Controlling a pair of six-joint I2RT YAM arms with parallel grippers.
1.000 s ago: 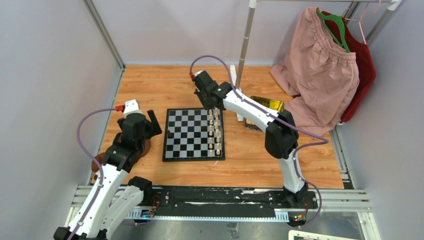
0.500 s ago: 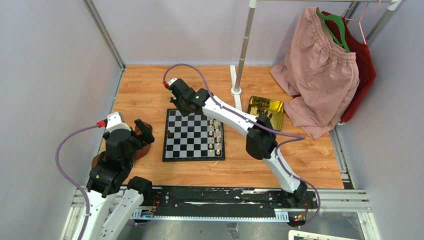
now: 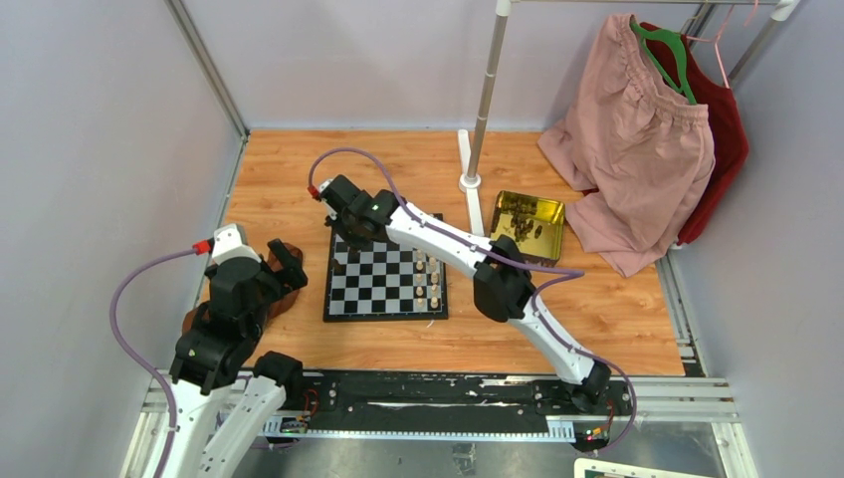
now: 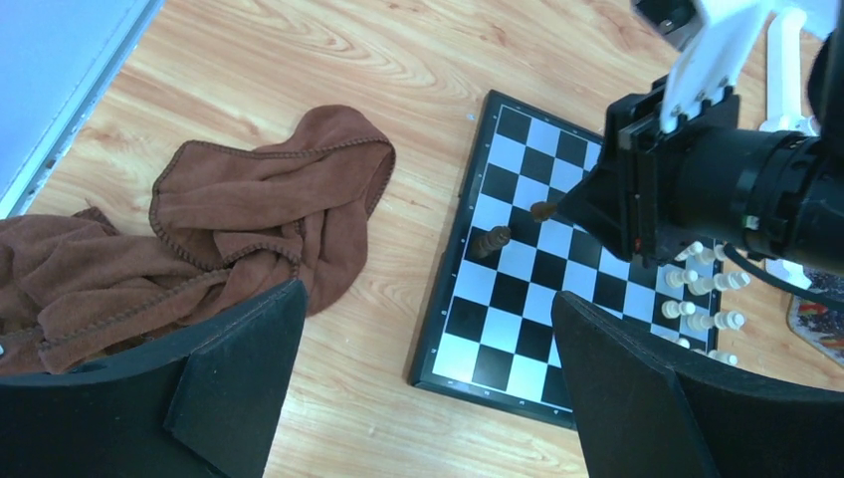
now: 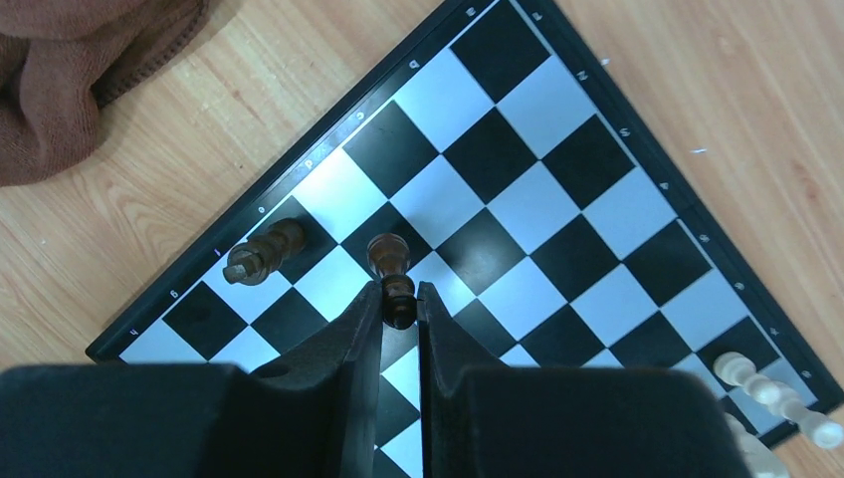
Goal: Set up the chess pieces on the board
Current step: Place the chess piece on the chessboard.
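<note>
**Right gripper** [image 5: 399, 291]: pressed together on one dark piece [image 5: 388, 254], held upright just above the board [image 5: 557, 199] near its left rim.

**Left gripper** [image 4: 428, 329]: spread, holding nothing, hanging over the table left of the board.

**Done, as far as I can judge:**
- White pieces [image 3: 426, 271] stand in two files along the right side. They are too small to count.
- One dark king-like figure [image 5: 261, 254] stands on an edge square on the left side.

**Left to do:**
- Set down the piece I hold.
- Place nearly the whole dark set. More dark figures [image 3: 523, 229] lie in the gold tray [image 3: 532, 196], off the board to the right. So roughly half the task remains.

**Around:**
- A brown cloth [image 4: 249, 219] is crumpled on the table left of the board, apart from its rim.
- A rack pole [image 3: 485, 100] stands behind the board.
- Pink shorts [image 3: 637, 139] hang at far right.

**In the way:**
- The standing dark figure is near my fingers and could be knocked over as I lower.
- My right arm crosses above the white files on each trip from the tray.
</note>
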